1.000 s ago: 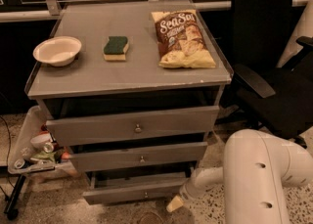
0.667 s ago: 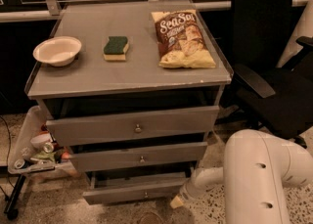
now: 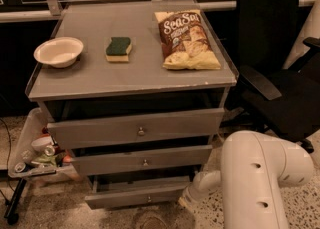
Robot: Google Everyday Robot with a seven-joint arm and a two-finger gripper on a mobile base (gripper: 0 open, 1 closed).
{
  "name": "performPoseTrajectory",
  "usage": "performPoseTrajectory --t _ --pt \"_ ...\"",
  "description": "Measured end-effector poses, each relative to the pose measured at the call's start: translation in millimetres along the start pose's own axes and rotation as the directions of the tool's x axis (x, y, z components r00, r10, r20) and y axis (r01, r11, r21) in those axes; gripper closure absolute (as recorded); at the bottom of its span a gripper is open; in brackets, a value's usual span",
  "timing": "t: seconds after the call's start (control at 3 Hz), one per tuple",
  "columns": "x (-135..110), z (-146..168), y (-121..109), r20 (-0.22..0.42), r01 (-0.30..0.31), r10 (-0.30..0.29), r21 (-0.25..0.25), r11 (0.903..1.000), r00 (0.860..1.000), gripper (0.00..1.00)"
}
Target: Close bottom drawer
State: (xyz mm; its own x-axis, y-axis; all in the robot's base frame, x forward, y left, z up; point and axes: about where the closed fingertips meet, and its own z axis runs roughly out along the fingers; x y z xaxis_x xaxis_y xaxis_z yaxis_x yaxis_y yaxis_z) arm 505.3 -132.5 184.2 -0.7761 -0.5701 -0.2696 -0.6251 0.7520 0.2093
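The grey cabinet has three drawers stacked one above another. The bottom drawer (image 3: 135, 196) is the lowest, a flat grey front with a small round knob (image 3: 148, 199), standing pulled out a little past the middle drawer (image 3: 142, 160) above it. My white arm (image 3: 260, 178) fills the lower right of the camera view. Its forearm reaches left and down to the gripper (image 3: 186, 201), which sits at the right end of the bottom drawer's front, close to or touching it. The gripper's tip is partly hidden low in the view.
On the cabinet top (image 3: 90, 75) lie a white bowl (image 3: 58, 51), a green and yellow sponge (image 3: 119, 49) and a bag of chips (image 3: 186, 39). A black office chair (image 3: 277, 68) stands to the right. A tray of clutter (image 3: 35, 155) sits low on the left.
The gripper has shifted slightly left and down along the bottom drawer's right end. The drawer has not moved.
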Motion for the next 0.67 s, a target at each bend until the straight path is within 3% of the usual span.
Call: performPoseTrajectory --t 0.33,0.67 --pt "-15.8 3.5 -11.3 0.025 0.013 -0.014 0.05 0.9987 1.0 1.0" --pt "-31.1 1.4 -20.6 0.047 0.026 -0.031 0.097 0.9949 0.998 1.0"
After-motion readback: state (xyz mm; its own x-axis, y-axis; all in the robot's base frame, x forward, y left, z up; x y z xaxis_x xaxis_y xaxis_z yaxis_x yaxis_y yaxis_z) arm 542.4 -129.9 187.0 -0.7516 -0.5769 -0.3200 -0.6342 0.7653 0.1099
